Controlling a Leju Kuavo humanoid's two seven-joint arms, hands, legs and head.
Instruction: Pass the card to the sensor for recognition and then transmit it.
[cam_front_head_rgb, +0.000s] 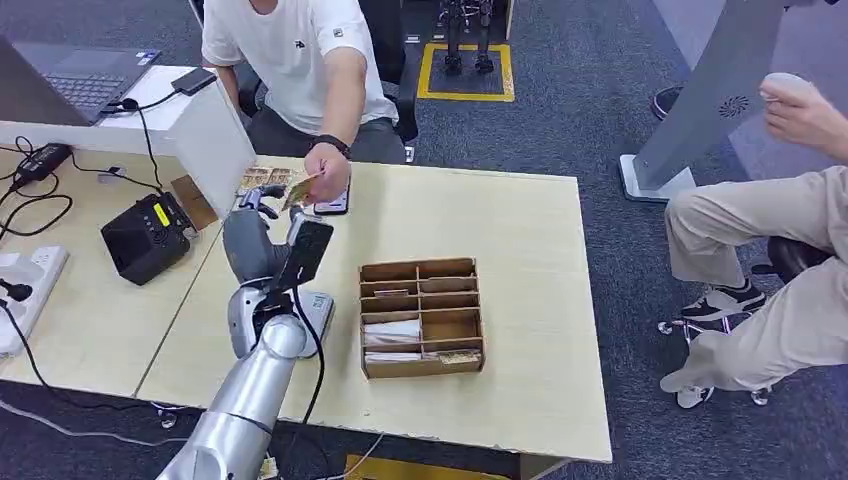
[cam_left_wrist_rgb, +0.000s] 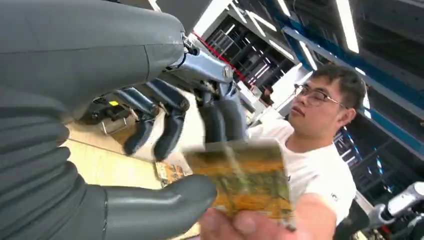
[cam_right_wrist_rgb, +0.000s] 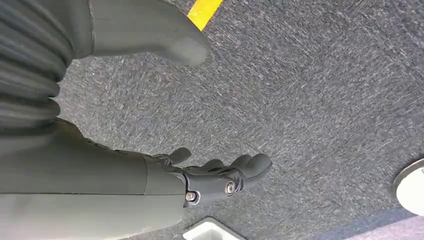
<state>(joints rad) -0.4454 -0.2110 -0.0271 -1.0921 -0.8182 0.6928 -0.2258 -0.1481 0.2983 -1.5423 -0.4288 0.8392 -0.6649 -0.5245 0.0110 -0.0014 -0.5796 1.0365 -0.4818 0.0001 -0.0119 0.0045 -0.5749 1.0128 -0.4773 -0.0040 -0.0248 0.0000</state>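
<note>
A yellowish card (cam_front_head_rgb: 299, 189) (cam_left_wrist_rgb: 245, 180) is in a person's hand (cam_front_head_rgb: 326, 175) over the far side of the wooden table (cam_front_head_rgb: 520, 300). My left hand (cam_front_head_rgb: 262, 205) (cam_left_wrist_rgb: 165, 150) reaches up beside it. In the left wrist view the card looks blurred and lies in the gap between my thumb (cam_left_wrist_rgb: 165, 200) and my bent fingers (cam_left_wrist_rgb: 220, 117), which stand well apart; the person's fingers (cam_left_wrist_rgb: 250, 225) pinch its near edge. The black sensor box (cam_front_head_rgb: 145, 238) sits left of my arm. My right hand (cam_right_wrist_rgb: 220, 175) hangs over grey carpet, fingers loosely bent, holding nothing.
A wooden sorting box (cam_front_head_rgb: 422, 318) with several compartments and cards stands at the table's middle. More cards (cam_front_head_rgb: 265, 178) and a phone (cam_front_head_rgb: 335, 205) lie at the far edge. A white divider (cam_front_head_rgb: 215, 130), laptop (cam_front_head_rgb: 80, 80) and cables are left. A second person (cam_front_head_rgb: 770, 260) sits right.
</note>
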